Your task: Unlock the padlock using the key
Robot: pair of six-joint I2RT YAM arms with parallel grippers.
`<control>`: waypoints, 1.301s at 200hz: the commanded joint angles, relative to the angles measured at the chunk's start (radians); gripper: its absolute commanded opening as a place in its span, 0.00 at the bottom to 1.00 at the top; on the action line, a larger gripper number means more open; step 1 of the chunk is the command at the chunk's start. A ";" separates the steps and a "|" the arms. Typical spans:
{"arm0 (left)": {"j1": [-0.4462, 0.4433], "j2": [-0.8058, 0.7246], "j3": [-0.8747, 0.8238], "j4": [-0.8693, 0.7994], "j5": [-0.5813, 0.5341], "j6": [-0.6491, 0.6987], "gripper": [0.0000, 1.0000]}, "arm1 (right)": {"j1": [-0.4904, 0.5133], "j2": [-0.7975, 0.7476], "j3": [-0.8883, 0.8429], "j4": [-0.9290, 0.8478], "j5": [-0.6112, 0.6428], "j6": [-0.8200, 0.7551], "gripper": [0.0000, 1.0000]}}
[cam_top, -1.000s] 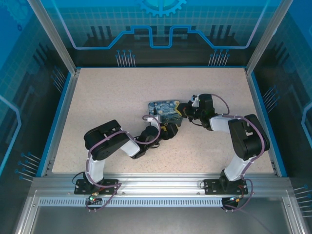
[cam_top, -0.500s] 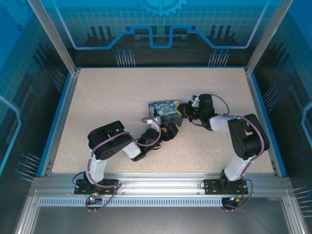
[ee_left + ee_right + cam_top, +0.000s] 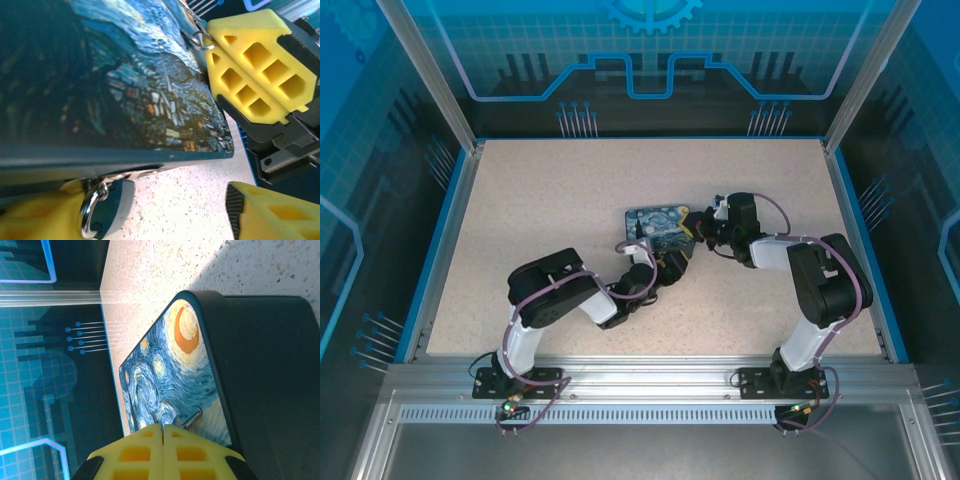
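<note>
The left arm lies folded low, elbow out to the side, its left gripper [image 3: 670,266] holding its fingers [image 3: 270,215] spread apart, while the right arm bends inward with the right gripper [image 3: 162,429] pressed fully closed, fingertips near the left fingers.

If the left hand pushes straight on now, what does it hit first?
Probably the box, its near edge just ahead of the left hand. The padlock lies off to one side; depth is unclear.
</note>
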 commanded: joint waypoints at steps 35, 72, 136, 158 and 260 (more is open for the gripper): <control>-0.039 0.056 -0.003 -0.110 -0.136 -0.101 0.53 | -0.013 0.025 -0.002 -0.001 -0.017 -0.015 0.00; -0.039 0.074 -0.005 -0.107 -0.150 -0.125 0.46 | -0.017 0.028 -0.002 -0.002 -0.018 -0.017 0.00; -0.039 0.102 0.000 -0.103 -0.143 -0.145 0.31 | -0.024 0.034 -0.004 0.002 -0.021 -0.017 0.00; -0.039 0.106 0.001 -0.105 -0.143 -0.148 0.27 | -0.023 0.037 -0.004 0.003 -0.021 -0.017 0.00; -0.039 0.120 0.000 -0.104 -0.134 -0.152 0.13 | -0.027 0.051 0.001 0.009 -0.026 -0.013 0.00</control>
